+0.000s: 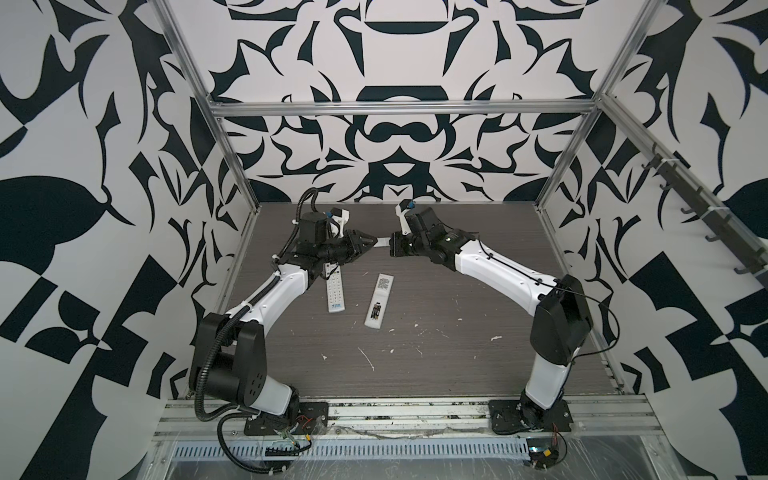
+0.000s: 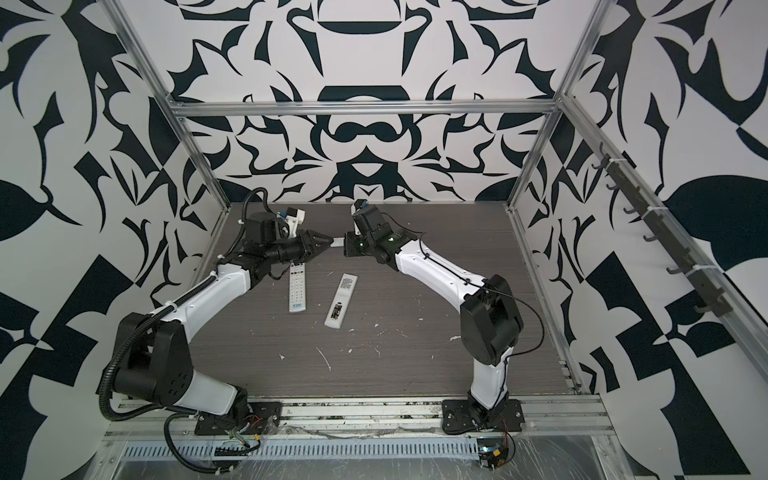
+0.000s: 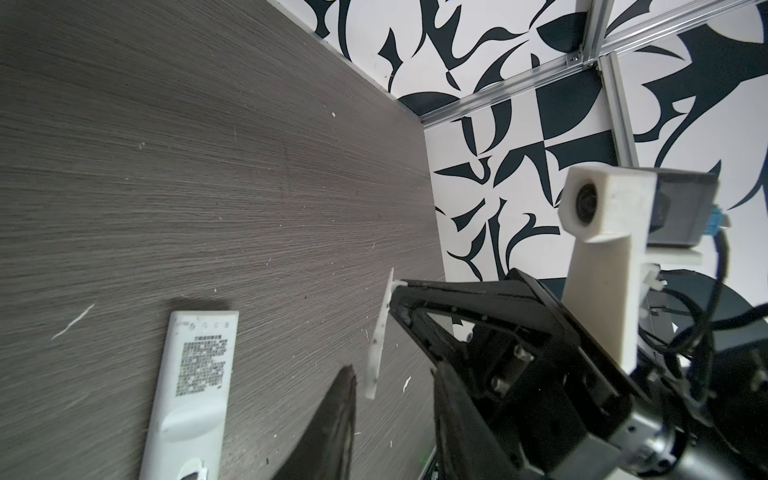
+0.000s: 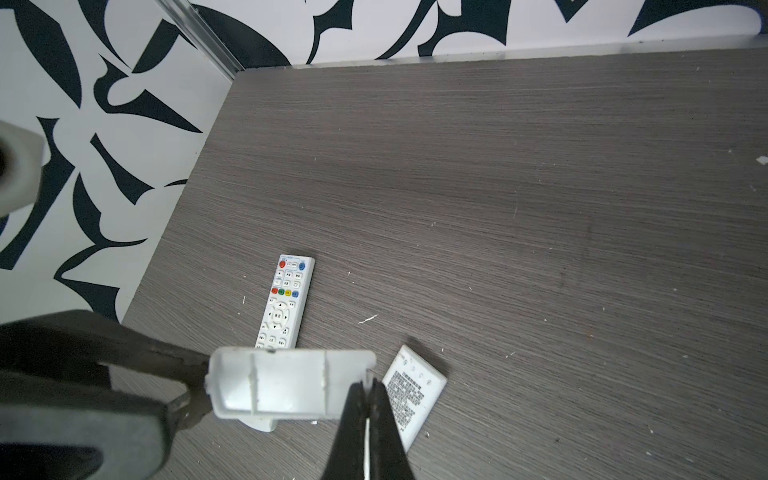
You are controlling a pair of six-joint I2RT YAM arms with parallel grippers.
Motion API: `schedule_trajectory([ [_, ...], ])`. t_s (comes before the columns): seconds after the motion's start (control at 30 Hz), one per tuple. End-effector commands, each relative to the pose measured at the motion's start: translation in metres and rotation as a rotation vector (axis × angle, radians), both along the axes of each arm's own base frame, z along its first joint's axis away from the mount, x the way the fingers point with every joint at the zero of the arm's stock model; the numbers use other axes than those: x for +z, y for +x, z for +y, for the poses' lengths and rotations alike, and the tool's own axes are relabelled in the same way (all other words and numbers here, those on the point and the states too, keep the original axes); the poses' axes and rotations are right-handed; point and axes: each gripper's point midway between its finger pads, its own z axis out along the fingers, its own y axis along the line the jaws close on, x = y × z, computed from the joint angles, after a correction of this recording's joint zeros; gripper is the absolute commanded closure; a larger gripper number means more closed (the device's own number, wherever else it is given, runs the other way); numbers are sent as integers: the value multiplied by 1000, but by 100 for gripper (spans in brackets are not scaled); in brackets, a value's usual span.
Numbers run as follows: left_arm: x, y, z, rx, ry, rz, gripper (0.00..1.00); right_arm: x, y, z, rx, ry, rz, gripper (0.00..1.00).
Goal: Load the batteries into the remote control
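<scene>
Nearest us, white scraps fleck the grey wood-grain table. Beyond them lies the face-down remote, a slim white bar with a printed label and its battery bay uncovered. The batteries sit in that bay, side by side along the remote. They are dark little cylinders with coppery marks, too small for us to count.

Just beside it, toward the left arm, a face-up remote lies partly under that arm. The right wrist view shows us its coloured buttons, which both top views blur. That view hides the bay, and the left wrist view cuts it off at the frame edge.

Farther back, above the table, the white battery cover hangs between both grippers. The right gripper is pinched tight on one end. In the left wrist view the left gripper has its jaws apart on either side of the cover's other end, with table showing between the cover and one finger.
</scene>
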Motion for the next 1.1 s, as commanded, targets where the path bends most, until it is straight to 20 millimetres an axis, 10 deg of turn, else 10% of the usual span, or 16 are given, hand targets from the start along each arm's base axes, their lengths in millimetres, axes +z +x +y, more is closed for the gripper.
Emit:
schedule_trajectory([
  [0.0,3,-2,1,5,23,-21,69,32,0,6,14,45,-58,100],
  [0.83,-1,-5,-5,-8,45,-32,95,35,-17,14,73,62,-50,99],
  [1.07,0,-8,-5,-18,65,-36,100,45,-23,14,127,31,-77,58],
])
